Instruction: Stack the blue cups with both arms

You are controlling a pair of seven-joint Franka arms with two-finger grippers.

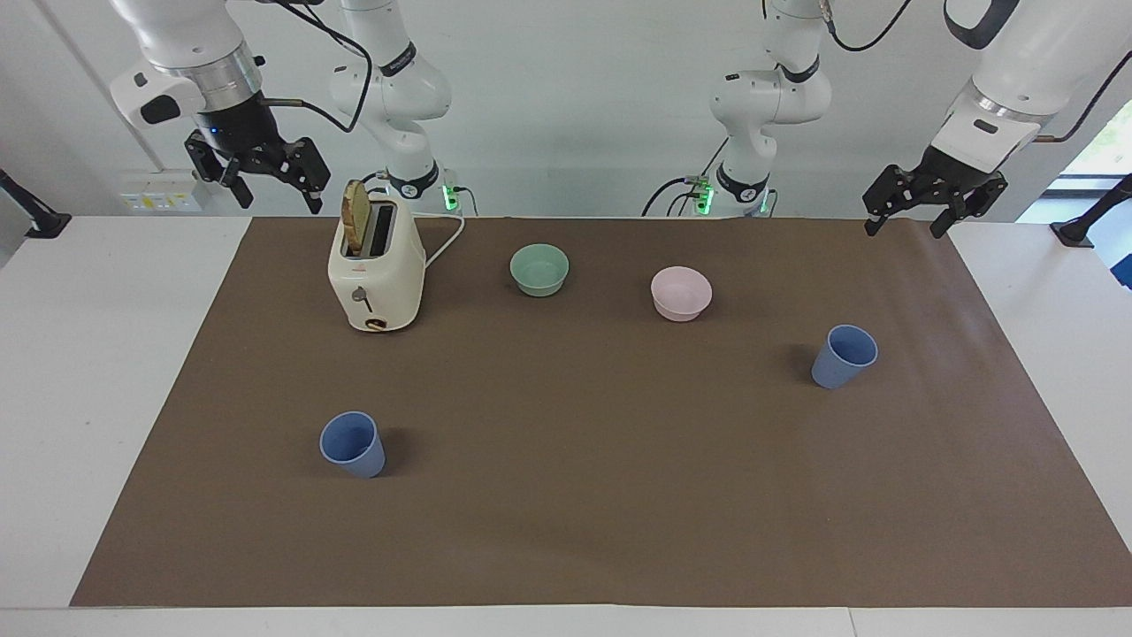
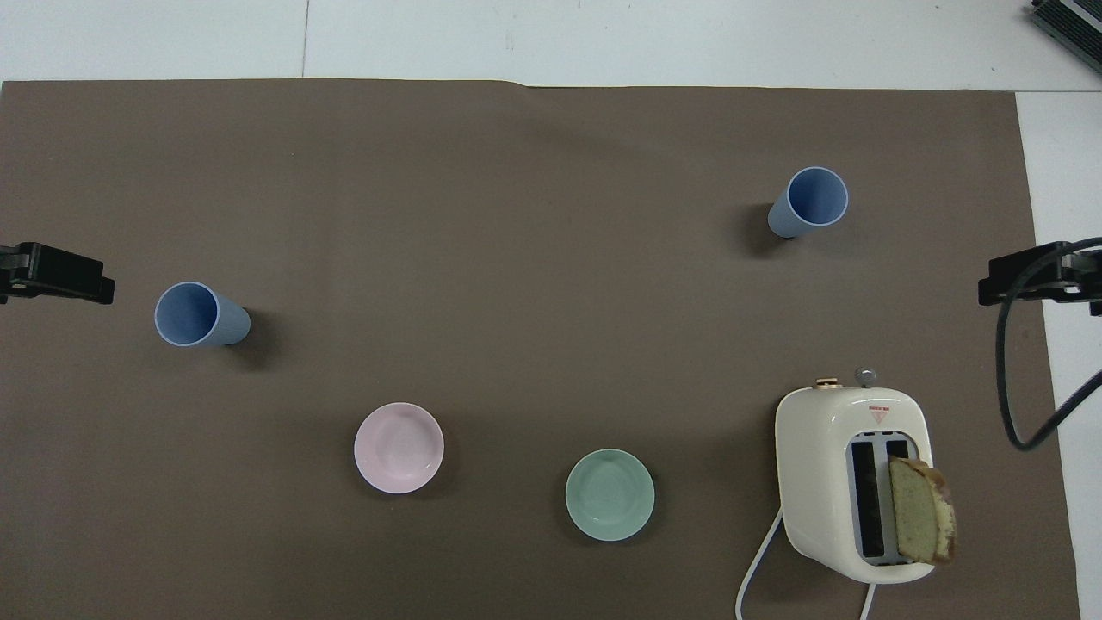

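The brown mat (image 1: 566, 495) covers most of the table (image 1: 97, 372), and everything I work with stands on it. My 2 arms hang high at the robots' edge of it. The toaster (image 1: 376, 274), with a slice of bread (image 1: 355, 217) standing in one slot, sits toward my right arm's end. Beside it, along the same near edge, are the mint-green bowl (image 1: 539, 269) and the pale pink bowl (image 1: 681, 293).

The 2 blue cups are upright, empty and well apart. One cup (image 1: 845, 356) stands toward my left arm's end; the other cup (image 1: 353, 444) stands toward my right arm's end, farther from me than the toaster.

My left gripper (image 1: 915, 215) hovers over the mat's left edge, fingers spread, holding nothing. My right gripper (image 1: 274, 188) hovers beside the toaster, also spread and empty.

I judge that no step has begun: neither cup is touched. Next, each gripper must descend to its own cup, straddle the wall and close gently, so 1 can be lifted into the other.
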